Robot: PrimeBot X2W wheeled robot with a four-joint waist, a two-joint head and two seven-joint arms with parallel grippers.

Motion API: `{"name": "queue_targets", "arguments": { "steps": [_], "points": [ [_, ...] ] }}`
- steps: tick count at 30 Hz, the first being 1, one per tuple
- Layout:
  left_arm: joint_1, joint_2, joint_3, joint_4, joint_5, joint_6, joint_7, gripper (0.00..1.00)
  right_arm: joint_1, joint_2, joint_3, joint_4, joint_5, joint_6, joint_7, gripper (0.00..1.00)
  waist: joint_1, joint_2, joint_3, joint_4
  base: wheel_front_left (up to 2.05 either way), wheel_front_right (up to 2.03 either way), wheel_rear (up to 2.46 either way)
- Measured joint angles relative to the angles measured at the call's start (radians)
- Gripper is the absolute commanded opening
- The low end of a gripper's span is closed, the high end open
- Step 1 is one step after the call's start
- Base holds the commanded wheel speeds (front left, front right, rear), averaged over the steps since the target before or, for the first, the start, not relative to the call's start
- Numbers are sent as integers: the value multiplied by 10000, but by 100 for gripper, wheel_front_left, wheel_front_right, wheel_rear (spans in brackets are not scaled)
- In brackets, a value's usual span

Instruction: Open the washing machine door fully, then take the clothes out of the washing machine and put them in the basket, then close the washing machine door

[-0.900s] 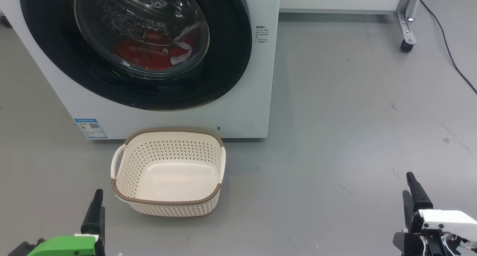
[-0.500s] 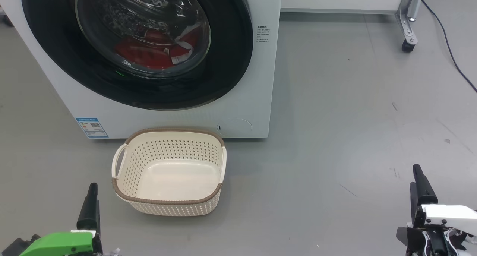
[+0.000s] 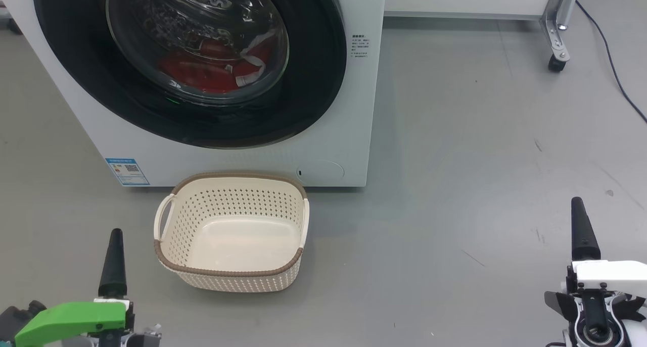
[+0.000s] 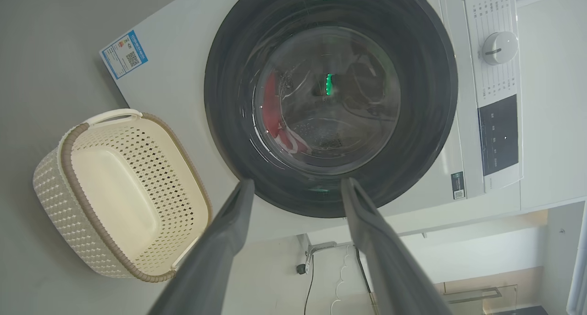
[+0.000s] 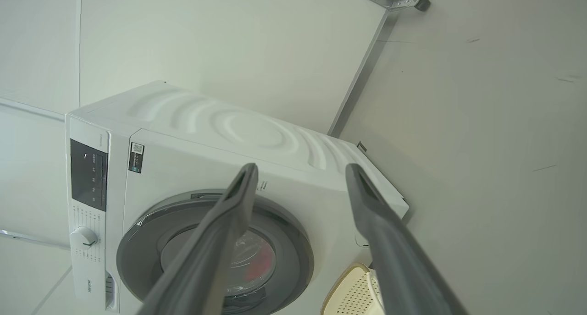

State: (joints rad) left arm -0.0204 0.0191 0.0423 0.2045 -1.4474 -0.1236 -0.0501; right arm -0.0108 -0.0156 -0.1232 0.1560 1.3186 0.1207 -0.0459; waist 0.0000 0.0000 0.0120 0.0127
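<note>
The washing machine door [image 3: 202, 59] is shut, red clothes [image 3: 202, 77] behind its glass; the basket [image 3: 227, 275] sits just in front of the washing machine [image 3: 361, 130]. The left gripper [image 4: 296, 182] and right gripper [image 5: 300, 168] hang well short of it, fingers apart, empty. The swinging door might clip the basket beneath it.

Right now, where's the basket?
Head view, left of centre: the basket stands on the floor just in front of the washing machine, below its shut door.
</note>
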Motion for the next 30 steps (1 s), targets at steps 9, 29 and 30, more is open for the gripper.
{"name": "queue_targets", "arguments": {
  "steps": [9,29,30],
  "points": [
    [-3,8,-213,-497,1530,0,-322,100,-12,-29,117,-391,-1264,2,-286,100,0,0,-32,23,0,0,0],
    [-2,52,-890,-1030,5733,-2,-1003,100,12,-211,692,-857,-5156,-107,-1011,100,0,0,42,62,0,0,0],
    [-1,52,-928,-1028,5971,-2,-1028,100,15,-244,732,-857,-5367,-161,-1020,100,0,0,46,65,0,0,0]
  ]
}}
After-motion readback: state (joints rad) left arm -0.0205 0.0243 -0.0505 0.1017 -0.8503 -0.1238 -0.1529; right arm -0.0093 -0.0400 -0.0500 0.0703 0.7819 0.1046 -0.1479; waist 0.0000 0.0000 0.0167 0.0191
